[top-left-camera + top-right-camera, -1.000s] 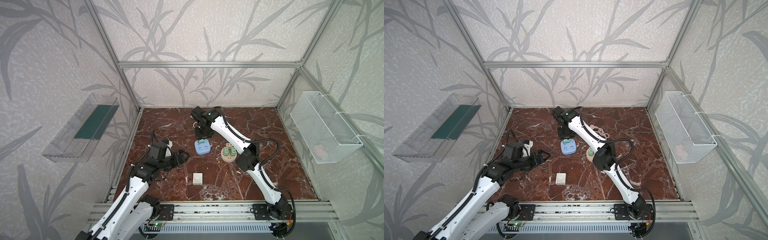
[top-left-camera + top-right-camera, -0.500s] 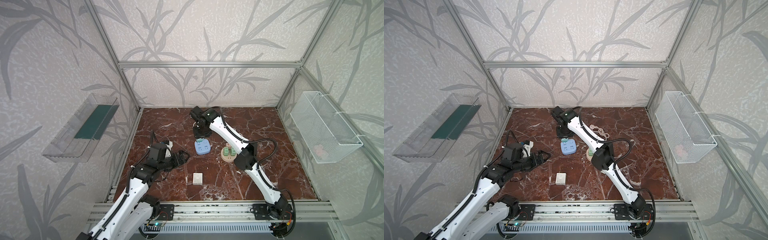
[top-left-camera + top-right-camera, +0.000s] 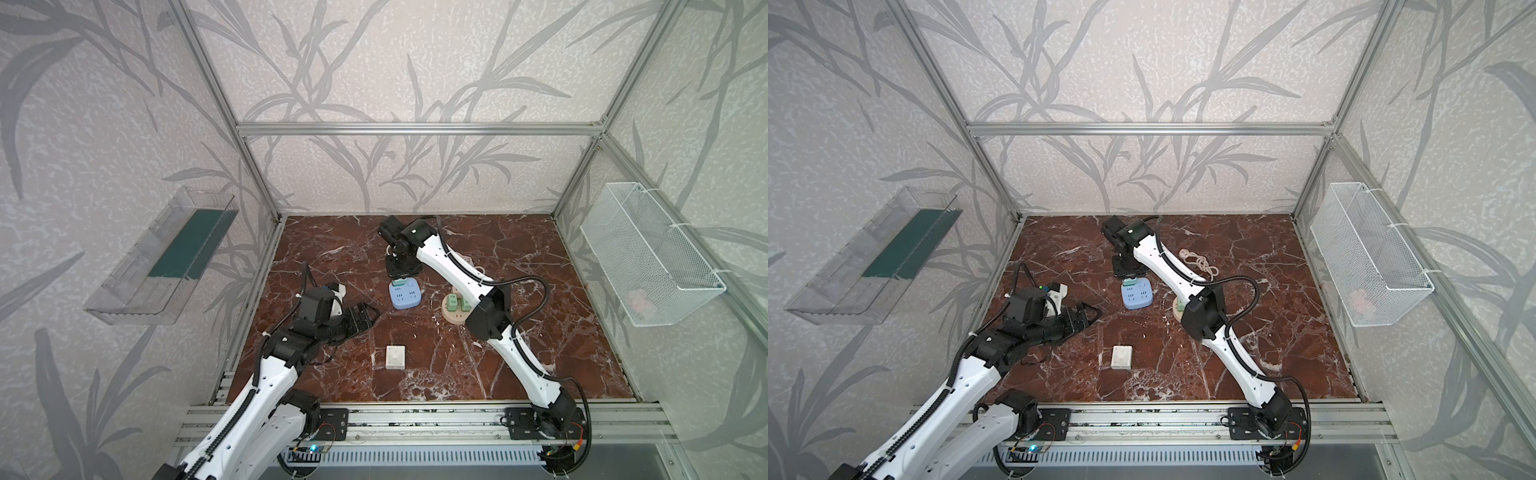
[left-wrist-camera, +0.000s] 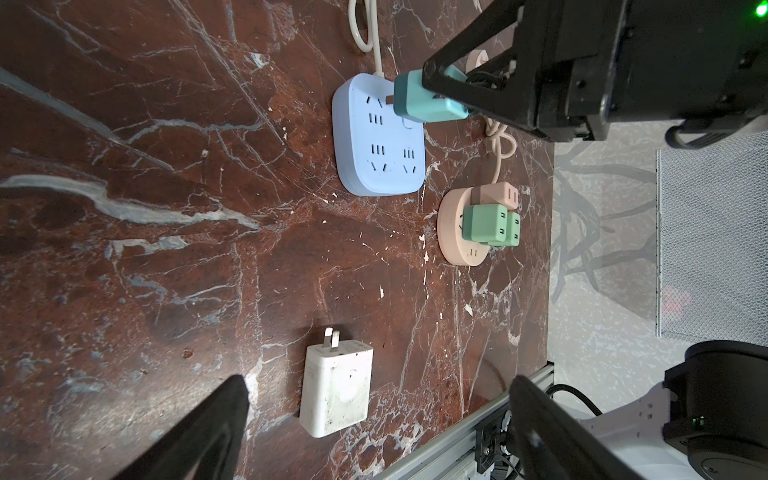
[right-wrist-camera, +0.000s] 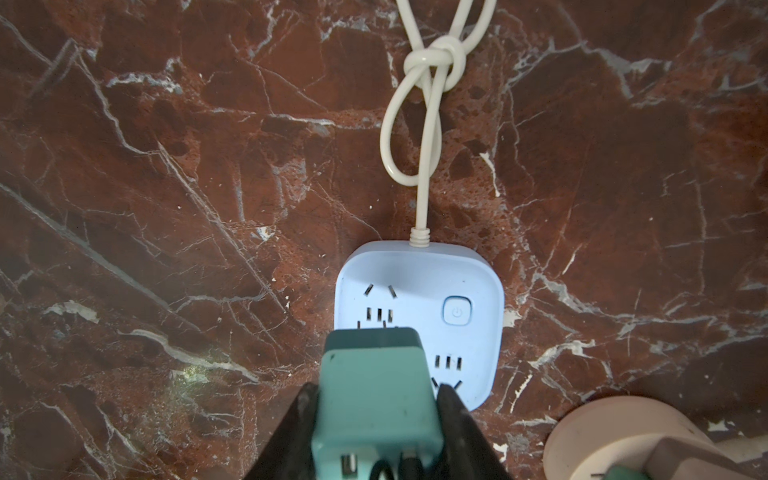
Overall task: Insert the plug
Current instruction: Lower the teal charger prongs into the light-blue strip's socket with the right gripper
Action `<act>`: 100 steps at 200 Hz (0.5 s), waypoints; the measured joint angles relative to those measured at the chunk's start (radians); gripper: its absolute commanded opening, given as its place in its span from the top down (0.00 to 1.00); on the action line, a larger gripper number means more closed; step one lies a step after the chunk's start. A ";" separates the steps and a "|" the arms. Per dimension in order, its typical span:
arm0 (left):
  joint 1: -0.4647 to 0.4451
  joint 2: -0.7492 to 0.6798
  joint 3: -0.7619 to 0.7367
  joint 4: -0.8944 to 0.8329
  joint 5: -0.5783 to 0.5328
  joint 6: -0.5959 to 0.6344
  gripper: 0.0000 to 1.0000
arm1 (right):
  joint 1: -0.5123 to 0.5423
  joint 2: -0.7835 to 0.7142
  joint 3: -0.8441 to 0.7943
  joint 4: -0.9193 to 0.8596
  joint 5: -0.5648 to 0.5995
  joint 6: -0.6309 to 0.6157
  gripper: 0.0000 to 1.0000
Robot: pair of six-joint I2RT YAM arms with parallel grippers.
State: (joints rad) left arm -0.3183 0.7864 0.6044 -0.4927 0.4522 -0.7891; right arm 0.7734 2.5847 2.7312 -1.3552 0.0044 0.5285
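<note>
L grip point(image 3: 365, 316): fingers spread wide, low over table point(image 3: 519, 257). Nearby: white charger point(image 3: 395, 356), flat. Mid: blue strip point(image 3: 405, 295). R grip point(image 3: 402, 272) pinching teal plug point(image 4: 424, 104), prongs at strip outlet, body not seated. Right: pink hub point(image 3: 453, 319) w/ green plugs point(image 3: 459, 303).

teal plug point(image 4: 424, 104) | prongs down, exposed | over blue power strip point(image 4: 374, 178)

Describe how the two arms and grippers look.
Left arm and right arm: white shell links, black joints, black cables looping alongside. Left gripper and right gripper: black, with tapered triangular jaws. A green light glows near the right wrist.
</note>
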 measured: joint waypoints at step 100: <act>0.000 -0.007 -0.005 0.008 0.006 -0.002 0.05 | 0.016 0.014 -0.003 -0.004 0.025 -0.021 1.00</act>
State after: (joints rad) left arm -0.3183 0.7792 0.5991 -0.4843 0.4580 -0.7906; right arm 0.7895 2.5988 2.7281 -1.3594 0.0292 0.5079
